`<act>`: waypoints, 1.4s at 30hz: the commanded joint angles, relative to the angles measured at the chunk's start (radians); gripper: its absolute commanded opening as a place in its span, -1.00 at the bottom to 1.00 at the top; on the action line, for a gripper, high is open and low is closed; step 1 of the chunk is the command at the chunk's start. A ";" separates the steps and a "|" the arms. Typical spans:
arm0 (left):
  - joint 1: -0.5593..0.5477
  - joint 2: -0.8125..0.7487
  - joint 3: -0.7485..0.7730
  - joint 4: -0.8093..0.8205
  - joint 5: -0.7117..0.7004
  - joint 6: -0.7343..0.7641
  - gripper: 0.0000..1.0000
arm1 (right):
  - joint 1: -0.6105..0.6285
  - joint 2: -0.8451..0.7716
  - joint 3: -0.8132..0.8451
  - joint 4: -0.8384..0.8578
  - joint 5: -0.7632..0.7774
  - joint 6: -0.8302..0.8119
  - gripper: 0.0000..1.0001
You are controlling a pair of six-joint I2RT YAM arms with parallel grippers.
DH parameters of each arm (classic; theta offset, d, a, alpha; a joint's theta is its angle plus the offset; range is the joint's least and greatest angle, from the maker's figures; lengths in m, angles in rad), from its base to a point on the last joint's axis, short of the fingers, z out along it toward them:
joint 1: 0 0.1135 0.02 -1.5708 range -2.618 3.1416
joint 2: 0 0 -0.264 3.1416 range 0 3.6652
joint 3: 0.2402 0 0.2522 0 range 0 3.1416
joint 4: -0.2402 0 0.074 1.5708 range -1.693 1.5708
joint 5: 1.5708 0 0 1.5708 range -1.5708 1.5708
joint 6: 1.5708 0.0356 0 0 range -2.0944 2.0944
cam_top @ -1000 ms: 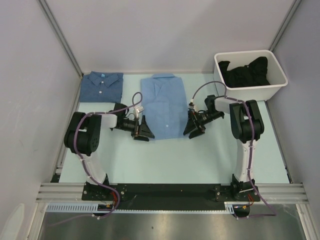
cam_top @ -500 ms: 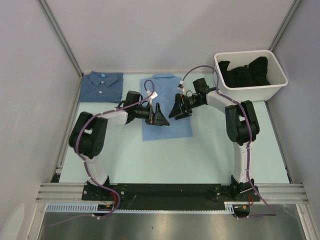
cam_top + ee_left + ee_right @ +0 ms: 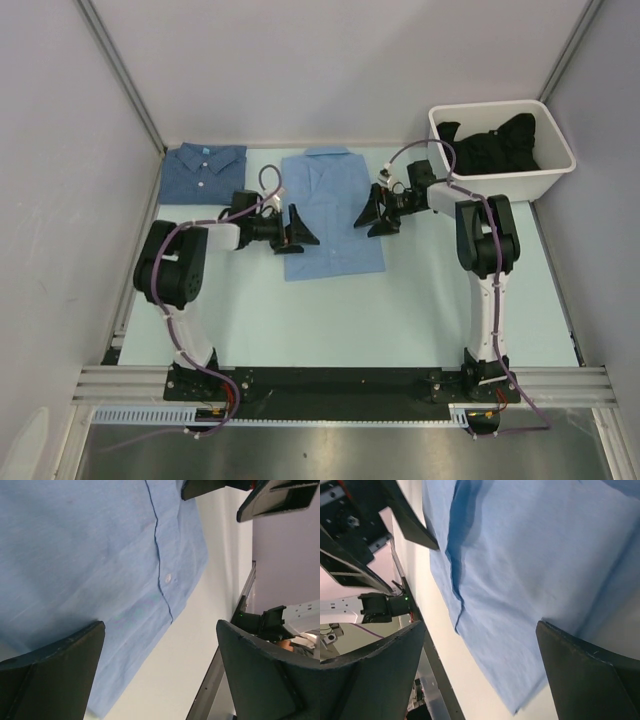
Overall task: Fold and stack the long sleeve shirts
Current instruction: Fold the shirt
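The light sky-blue shirt (image 3: 333, 215) lies folded flat at the table's centre, collar to the back. The darker denim-blue shirt (image 3: 205, 172) lies folded at the back left, its turquoise label showing. My left gripper (image 3: 303, 228) is open and empty at the light shirt's left edge. My right gripper (image 3: 370, 213) is open and empty at its right edge. In the left wrist view the light shirt (image 3: 90, 555) fills the frame between the open gripper (image 3: 160, 675) fingers. The right wrist view shows the same shirt (image 3: 530, 555) past the open gripper (image 3: 480, 675).
A white bin (image 3: 505, 183) holding dark clothes (image 3: 490, 145) stands at the back right. Grey walls close in the table at the back and both sides. The other arm's fingers (image 3: 260, 495) show at the top of the left wrist view.
Both grippers came in over the middle of the light shirt, then drew apart to its left and right edges. The shirt lies flat, about as wide as before.
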 commanded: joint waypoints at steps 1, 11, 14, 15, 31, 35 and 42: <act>0.022 -0.156 0.023 -0.116 0.029 0.140 0.99 | -0.010 -0.095 0.033 -0.084 0.023 -0.041 0.99; -0.010 0.112 0.240 -0.002 -0.130 -0.032 0.98 | 0.067 0.087 0.206 0.114 0.009 0.033 0.99; 0.028 0.192 0.298 0.013 -0.168 0.013 0.96 | 0.024 0.196 0.284 0.063 0.062 -0.004 0.99; 0.035 0.208 0.327 -0.063 -0.180 0.052 0.95 | 0.014 0.236 0.331 0.034 0.076 -0.028 0.99; 0.026 -0.392 -0.038 -0.517 -0.323 0.895 0.49 | -0.052 -0.400 -0.268 -0.082 0.134 -0.114 0.70; -0.022 -0.512 -0.193 -0.533 -0.401 1.026 0.19 | -0.055 -0.431 -0.446 -0.045 0.188 -0.099 0.41; -0.209 -0.552 -0.340 -0.429 -0.581 1.181 0.04 | -0.066 -0.295 -0.483 0.063 0.242 -0.041 0.11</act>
